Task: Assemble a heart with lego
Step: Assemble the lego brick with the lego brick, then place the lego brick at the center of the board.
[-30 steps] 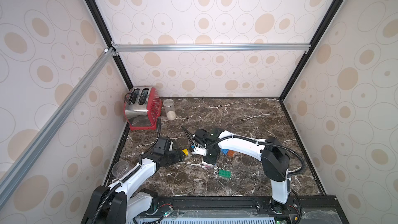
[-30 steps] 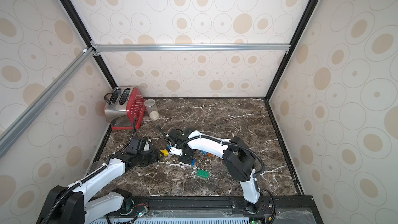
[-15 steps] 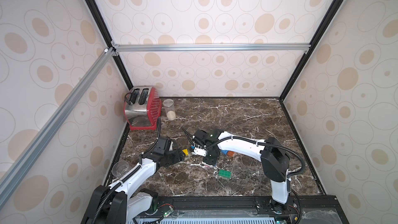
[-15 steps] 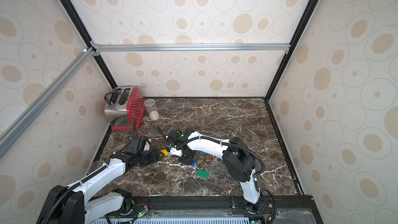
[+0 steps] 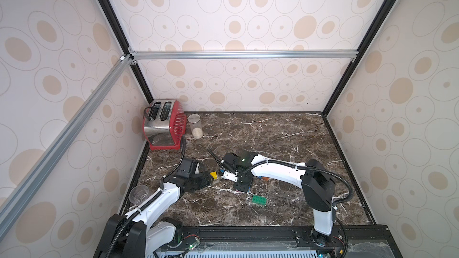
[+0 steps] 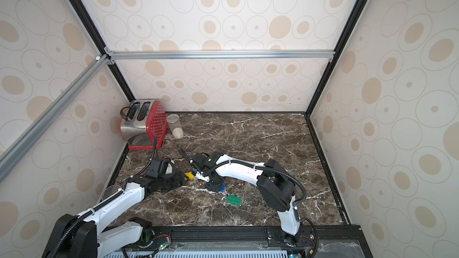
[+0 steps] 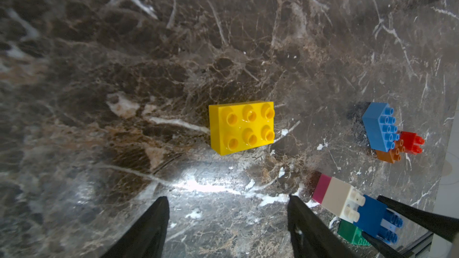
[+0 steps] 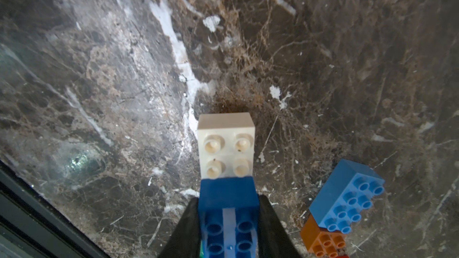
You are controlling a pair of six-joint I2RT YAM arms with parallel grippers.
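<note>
I take the yellow brick (image 7: 242, 127) as my reference. It lies flat on the surface (image 7: 99, 58), studs up, alone and untouched. My left hand (image 7: 227, 199) hovers just in front of it, released and empty, with the fingers spread wider than the brick. I judge it is posed like this so it can close around the brick.

Near the yellow brick, on the side of the right arm, is the begun heart (image 7: 347, 202): a pink brick (image 7: 323, 186), a white brick (image 7: 340, 197) and a dark blue brick (image 7: 375, 215) pressed together. My right hand (image 8: 228, 202) is clenched on the dark blue brick and holds the piece tilted, pink end toward the surface. Whether it touches, I cannot tell. The blue covers only half of the white, so four white studs are free. I think this place is for the yellow brick, and that is why the piece is held so close to it.

Farther from the yellow brick on the same side, a light blue brick (image 7: 377, 126), an orange brick (image 7: 390, 153) and a red brick (image 7: 411, 141) touch in a small heap. The green brick (image 5: 259, 200) lies well apart from the yellow brick, not yet used.
</note>
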